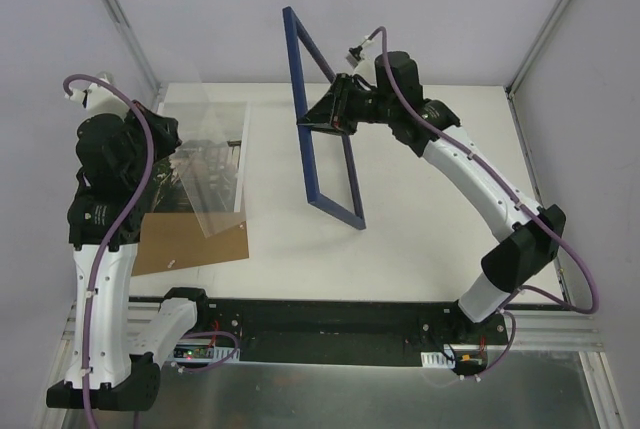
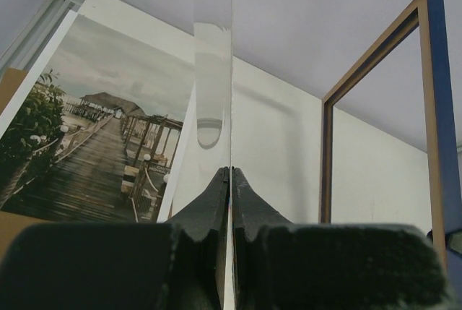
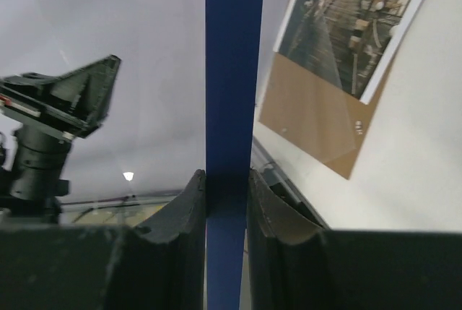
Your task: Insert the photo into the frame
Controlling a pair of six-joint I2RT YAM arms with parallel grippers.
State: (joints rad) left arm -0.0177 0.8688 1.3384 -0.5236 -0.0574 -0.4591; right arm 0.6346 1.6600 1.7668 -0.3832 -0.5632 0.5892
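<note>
1. A white table [image 1: 430, 199] lies under everything.
2. The frame [image 1: 307, 161], navy blue, stands upright near the table's middle, well apart from the photo.
3. A clear pane [image 1: 213, 174] is held up, tilted, above the photo.
4. A brown backing board [image 1: 190, 244] lies flat at the left.
5. The photo [image 2: 94, 144] lies face up, overlapping the board's far part.
6. The right gripper [image 3: 227, 176] has its fingers clamped on a frame bar.
7. The left gripper [image 2: 230, 173] pinches the pane's edge.

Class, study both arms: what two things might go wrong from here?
1. The left fingers pinch the thin clear pane by only its edge; it may slip or flex.
2. The right fingers clamp one rail of the upright navy blue rectangular frame; it may twist or tip.
</note>
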